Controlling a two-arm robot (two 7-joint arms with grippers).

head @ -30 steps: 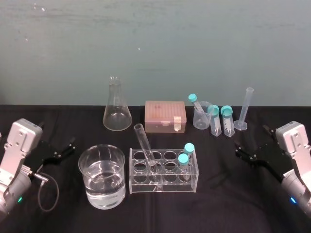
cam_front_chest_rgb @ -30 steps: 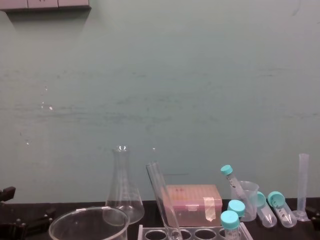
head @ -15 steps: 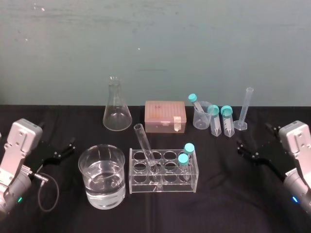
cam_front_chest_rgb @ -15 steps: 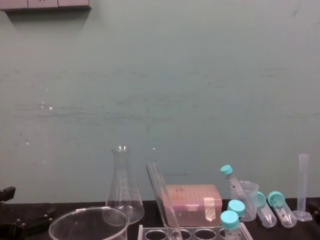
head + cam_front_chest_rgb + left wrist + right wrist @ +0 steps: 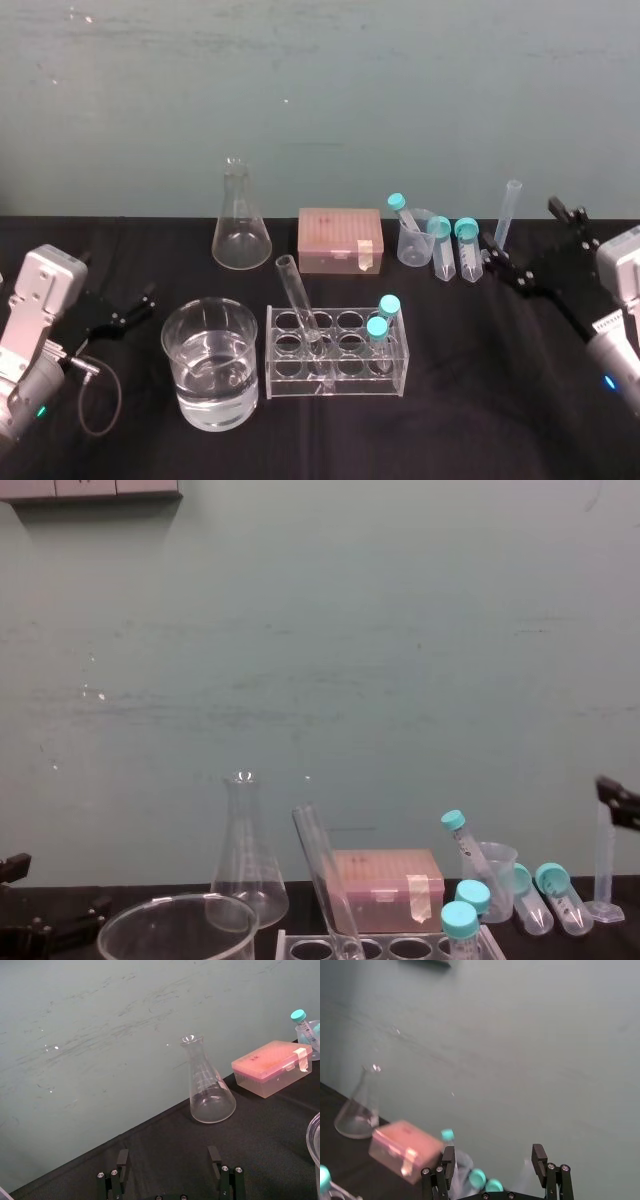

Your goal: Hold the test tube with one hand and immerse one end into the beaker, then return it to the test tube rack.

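— Where's the test tube [image 5: 296, 293]?
— Slim clear glass, round-bottomed, leaning in the translucent holed rack [image 5: 350, 382], beside the wide, water-filled beaker [image 5: 210, 303].
— And the grippers?
— Both spread wide, empty. The right gripper [image 5: 518, 224] has lifted toward the graduated cylinder [image 5: 510, 205]; the left gripper [image 5: 151, 300] hasn't moved.

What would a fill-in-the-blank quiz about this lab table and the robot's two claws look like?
1. Besides the leaning test tube, the test tube rack holds ____ teal-capped tubes.
2. The beaker stands on the rack's ____ side.
3. The right gripper, raised beside the graduated cylinder, has its fingers ____.
4. The glassware closest to the open left gripper is the ____.
Missing words: two; left; open; beaker.
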